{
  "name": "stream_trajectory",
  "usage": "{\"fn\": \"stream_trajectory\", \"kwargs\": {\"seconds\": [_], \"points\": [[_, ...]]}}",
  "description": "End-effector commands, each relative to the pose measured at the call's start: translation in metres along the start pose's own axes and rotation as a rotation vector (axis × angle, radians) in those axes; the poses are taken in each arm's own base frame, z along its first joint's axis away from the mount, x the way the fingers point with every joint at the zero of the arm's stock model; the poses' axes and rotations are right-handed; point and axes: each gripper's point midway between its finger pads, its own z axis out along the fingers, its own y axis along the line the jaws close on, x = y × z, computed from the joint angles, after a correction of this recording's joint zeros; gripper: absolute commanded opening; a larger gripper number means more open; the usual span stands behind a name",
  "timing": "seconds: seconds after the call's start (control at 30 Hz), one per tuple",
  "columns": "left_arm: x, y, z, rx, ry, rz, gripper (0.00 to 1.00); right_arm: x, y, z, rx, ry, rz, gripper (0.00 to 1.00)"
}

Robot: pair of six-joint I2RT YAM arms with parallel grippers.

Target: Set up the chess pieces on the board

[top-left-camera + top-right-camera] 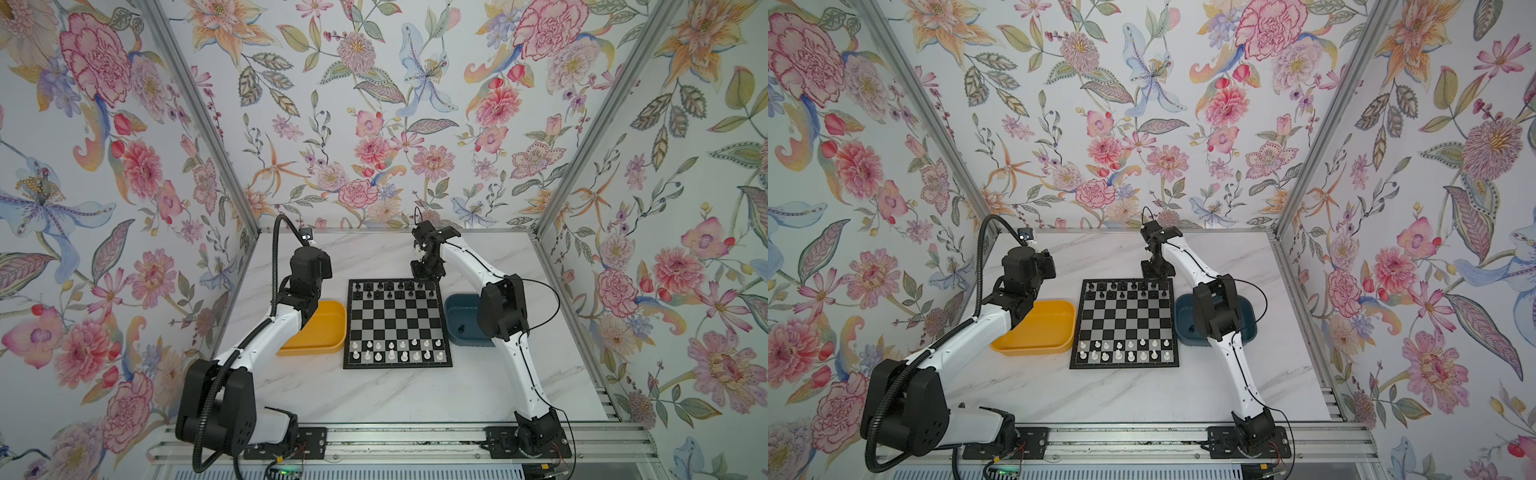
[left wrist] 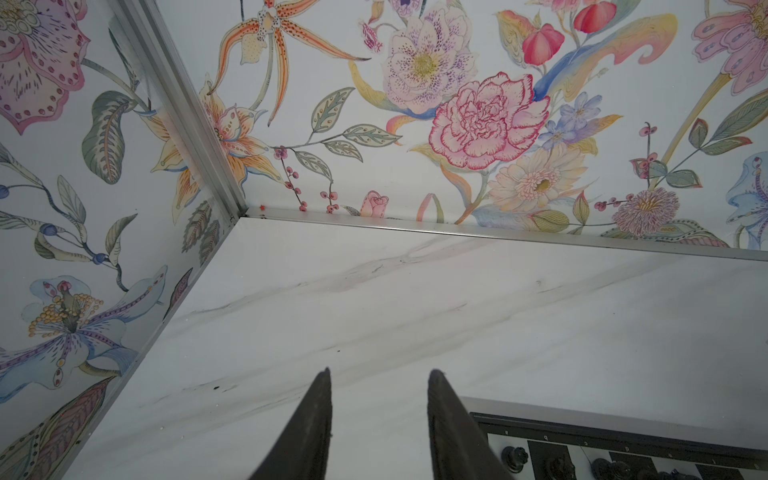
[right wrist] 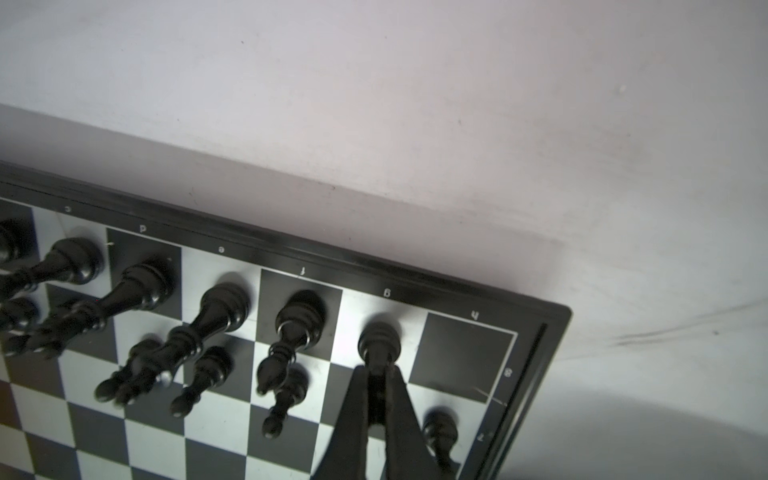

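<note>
**A:** What are the fingers doing?

**B:** The right fingers [image 3: 359, 405] are clenched on the top of a black piece [image 3: 379, 338]. It stands upright on a light square in the far back row, next to the corner. The left fingers [image 2: 320, 403] are spread apart with nothing between them. They hover over the bare surface [image 2: 415, 291] beside the far left corner of the board [image 1: 397, 322].

**A:** How full is the board?

**B:** In both top views the white pieces [image 1: 391, 354] appear to fill the two near rows, a few of them off-centre on their squares. The black pieces [image 3: 224, 307] line the two far rows. The corner square [image 3: 461, 357] beside the held piece is bare. The square under the right fingers is hidden, and the pieces are too small to count in the top views.

**A:** And the trays?

**B:** One loose black piece [image 1: 460, 328] sits in the dark blue tray [image 1: 451, 316], just right of the board. The yellow tray [image 1: 328, 324], on the left, shows no pieces in the part the arm leaves visible.

**A:** So what is left?

**B:** Very little, by the look of it. The held piece needs releasing, and the loose one probably belongs on the bare corner. A few pieces may need straightening.
</note>
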Motion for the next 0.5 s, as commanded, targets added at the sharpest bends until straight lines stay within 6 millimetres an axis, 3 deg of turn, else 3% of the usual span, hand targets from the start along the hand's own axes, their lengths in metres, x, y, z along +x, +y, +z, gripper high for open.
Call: {"fn": "stream_trajectory", "kwargs": {"seconds": [0.0,0.47], "points": [[0.006,0.003,0.004,0.001,0.009,-0.010,0.40,0.002,-0.004,0.007,0.012,0.023,0.020,0.13],[0.007,0.003,0.004,0.006,0.010,-0.011,0.40,-0.001,0.002,-0.003,-0.021,0.006,0.030,0.22]]}}
